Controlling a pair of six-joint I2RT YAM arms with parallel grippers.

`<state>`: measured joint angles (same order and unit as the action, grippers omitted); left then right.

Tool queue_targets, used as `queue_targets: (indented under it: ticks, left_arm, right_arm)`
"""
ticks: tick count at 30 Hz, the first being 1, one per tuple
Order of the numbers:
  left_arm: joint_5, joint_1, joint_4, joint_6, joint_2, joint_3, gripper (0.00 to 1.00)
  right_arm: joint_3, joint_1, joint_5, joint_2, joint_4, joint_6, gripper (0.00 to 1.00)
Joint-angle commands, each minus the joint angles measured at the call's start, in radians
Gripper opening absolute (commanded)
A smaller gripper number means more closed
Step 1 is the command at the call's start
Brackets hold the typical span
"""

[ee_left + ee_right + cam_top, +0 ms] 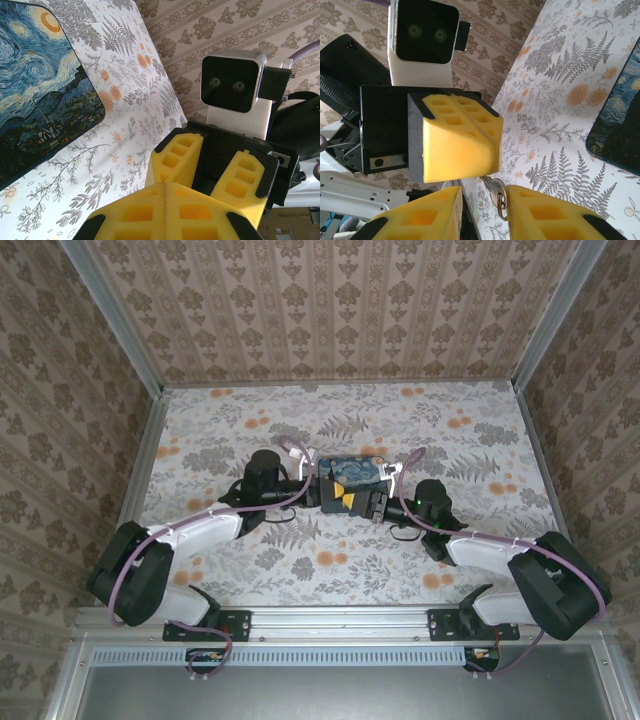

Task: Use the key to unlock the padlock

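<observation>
**Operator:** Where is the key right now?

**Spotter:** Look at your right wrist view. There's a tiny silvery key (493, 189) with a thin ring through its head. It pokes out from under the tips of the left tool (462, 145) and hangs in the gap of the right tool (485, 216). I take it for the key, but it is too small to be sure. Whether the padlock sits with it inside the left tool's fingers, I can't tell.

**Operator:** And the tools?

**Spotter:** Your left tool's fingers are pressed flat together, seam tight. I can't tell whether they pinch the key's blade or something the blade sits in. Your right tool's fingers stand apart, one on each side of the key's head. The ring is just beside one yellow pad (545, 215), and nothing is clamped yet.

**Operator:** How will it handle?

**Spotter:** My judgement is that it's light, stiff, smooth metal, so it will skate on the pads if you catch only an edge. The ring looks loose, so don't grab that. Take the flat head squarely across its two faces, so you can twist without it rolling. The blade looks thin too, so turn gently and keep side load off it.

**Operator:** Anything around it?

**Spotter:** From above, your two tools meet nose to nose over the blue swirl-painted box (352, 472), in the middle of the floral table (250, 410).
</observation>
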<state>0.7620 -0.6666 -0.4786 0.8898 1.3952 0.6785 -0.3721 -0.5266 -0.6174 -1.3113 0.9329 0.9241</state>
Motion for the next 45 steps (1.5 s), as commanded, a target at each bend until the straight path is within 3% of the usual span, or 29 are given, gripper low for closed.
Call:
queue_targets:
  ticks: [1, 8, 17, 23, 26, 28, 29, 34, 38, 45]
  left_arm:
    - [-0.005, -0.004, -0.032, 0.006, 0.010, -0.005, 0.00]
    - [-0.021, -0.005, -0.034, 0.007, 0.005, -0.008, 0.00]
    - [-0.022, -0.007, -0.036, 0.008, 0.005, -0.010, 0.00]
    - [-0.026, -0.007, -0.031, 0.010, 0.010, -0.008, 0.00]
    - [-0.060, -0.003, -0.020, 0.013, -0.003, -0.011, 0.20]
    - [-0.110, 0.006, -0.018, 0.031, -0.035, -0.027, 0.48]
    - [-0.152, 0.011, -0.017, 0.039, -0.052, -0.038, 0.57]
    - [-0.286, 0.015, 0.007, 0.084, -0.157, -0.099, 0.86]
    - [-0.363, -0.006, 0.014, 0.112, -0.227, -0.160, 1.00]
    - [-0.521, -0.130, 0.165, 0.017, -0.261, -0.167, 1.00]
  right_arm:
    - [-0.010, -0.006, 0.015, -0.009, 0.040, 0.010, 0.28]
    - [-0.001, -0.006, 0.017, -0.006, 0.040, 0.008, 0.19]
    - [0.002, -0.006, 0.021, -0.002, 0.045, 0.013, 0.01]
    - [0.005, -0.006, 0.013, 0.007, 0.061, 0.028, 0.00]
    - [0.018, -0.006, 0.041, 0.032, 0.036, 0.032, 0.00]
    - [0.025, -0.006, 0.076, 0.063, -0.030, 0.028, 0.00]
    - [0.028, -0.006, 0.093, 0.078, -0.056, 0.026, 0.00]
    - [0.060, -0.007, 0.227, 0.158, -0.188, 0.086, 0.00]
    - [0.124, -0.008, 0.353, 0.211, -0.204, 0.208, 0.00]
    - [0.165, -0.010, 0.492, 0.369, -0.334, 0.282, 0.00]
